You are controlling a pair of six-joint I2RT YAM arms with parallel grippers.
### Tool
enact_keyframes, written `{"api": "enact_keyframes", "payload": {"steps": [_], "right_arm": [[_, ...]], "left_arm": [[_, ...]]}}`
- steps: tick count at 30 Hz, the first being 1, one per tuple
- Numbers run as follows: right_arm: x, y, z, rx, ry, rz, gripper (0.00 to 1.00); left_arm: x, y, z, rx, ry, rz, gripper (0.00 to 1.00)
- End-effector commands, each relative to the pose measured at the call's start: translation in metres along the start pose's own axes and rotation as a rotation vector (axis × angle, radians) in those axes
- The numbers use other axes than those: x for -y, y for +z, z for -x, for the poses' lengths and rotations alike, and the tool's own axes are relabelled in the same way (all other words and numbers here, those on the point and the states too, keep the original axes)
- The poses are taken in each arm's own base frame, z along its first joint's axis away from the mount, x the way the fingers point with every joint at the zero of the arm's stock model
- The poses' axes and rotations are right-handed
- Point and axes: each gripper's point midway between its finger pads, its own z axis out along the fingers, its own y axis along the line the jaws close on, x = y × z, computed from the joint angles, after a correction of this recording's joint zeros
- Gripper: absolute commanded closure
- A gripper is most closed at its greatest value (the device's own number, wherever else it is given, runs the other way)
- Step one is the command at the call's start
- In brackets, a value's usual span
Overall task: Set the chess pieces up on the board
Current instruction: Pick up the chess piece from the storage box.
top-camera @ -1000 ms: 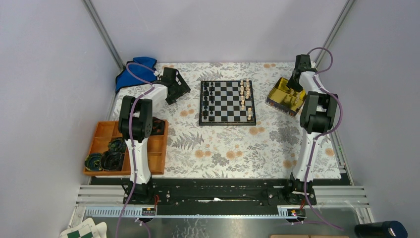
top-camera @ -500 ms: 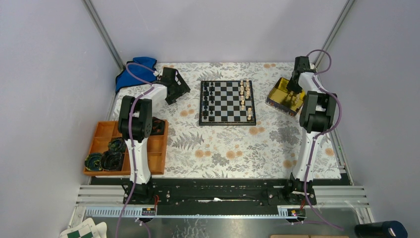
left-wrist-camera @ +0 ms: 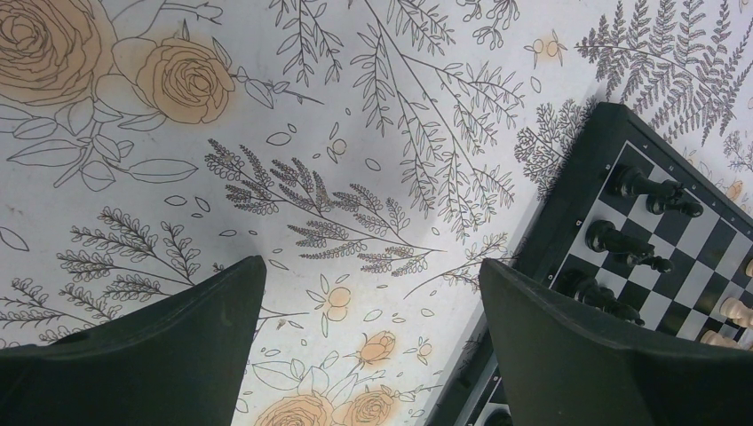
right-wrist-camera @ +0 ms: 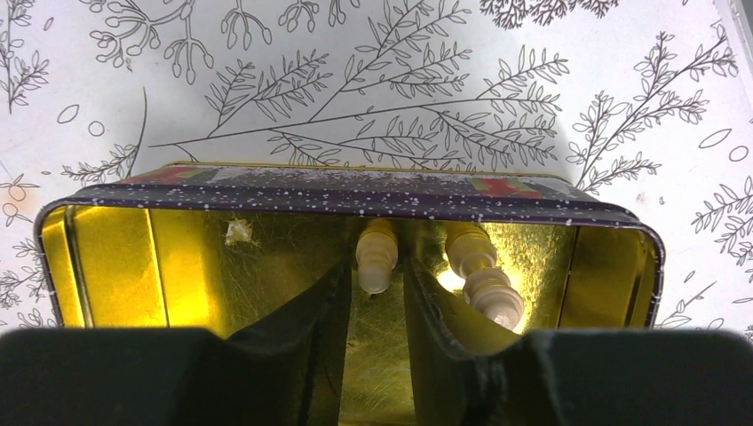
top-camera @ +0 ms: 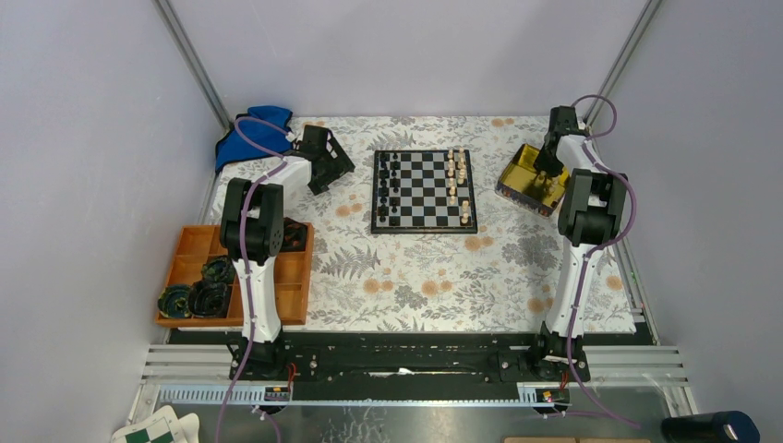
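Between the jaws of the right gripper (right-wrist-camera: 376, 275) lies one pale piece (right-wrist-camera: 376, 253), its end in the narrow gap at the fingertips. The jaws stand half drawn in on either side of it, and I cannot tell whether they pinch it or only flank it. Just outside the right-hand finger lie two more pale pieces (right-wrist-camera: 471, 247), close together. All of this is down inside the gold tin (right-wrist-camera: 107, 257), whose far wall rises just beyond the fingertips, with the flowered tablecloth (right-wrist-camera: 355, 106) past it.

The left gripper (left-wrist-camera: 368, 264) hangs with its jaws spread wide and nothing between them but cloth. Beside its right-hand finger, and running on beyond it, is a corner of the board (left-wrist-camera: 568, 188). The black pieces (left-wrist-camera: 635, 184) stand in file along that edge.

Farthest from the left jaws, along the board's opposite edge (the side toward the tin), stand the placed pale pieces (top-camera: 454, 171), most of them toward the far end, with open squares among them.

As I judge it, the black side is full or close to it (too small to count). The pale side is only partly filled. What is left is to carry the tin's last pieces across: at least three, since the fingers hide part of the tin's floor.
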Motion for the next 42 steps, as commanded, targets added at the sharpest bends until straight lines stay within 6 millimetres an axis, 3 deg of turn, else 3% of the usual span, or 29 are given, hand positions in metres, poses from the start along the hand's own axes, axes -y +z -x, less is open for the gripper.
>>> {"api": "enact_keyframes", "payload": {"steps": [1,8,14,29,36,42], "right_arm": [[-0.003,-0.011,0.024,0.053,0.006,0.011,0.63],[-0.003,-0.012,0.029,0.062,0.003,0.012,0.61],[-0.004,-0.011,0.03,0.062,0.001,0.013,0.67],[-0.004,-0.014,0.028,0.058,-0.007,0.019,0.97],[-0.009,-0.034,0.034,0.082,-0.006,0.059,1.0],[-0.016,-0.065,0.038,0.109,-0.02,0.094,1.0]], "left_arm": [[-0.024,0.016,-0.016,-0.051,-0.016,0.057,0.01],[-0.024,0.017,-0.016,-0.053,-0.016,0.059,0.01],[-0.025,0.016,-0.014,-0.049,-0.017,0.058,0.01],[-0.026,0.017,-0.014,-0.049,-0.017,0.059,0.01],[-0.024,0.015,-0.018,-0.065,-0.022,0.041,0.01],[-0.025,0.014,-0.019,-0.063,-0.029,0.041,0.01]]}}
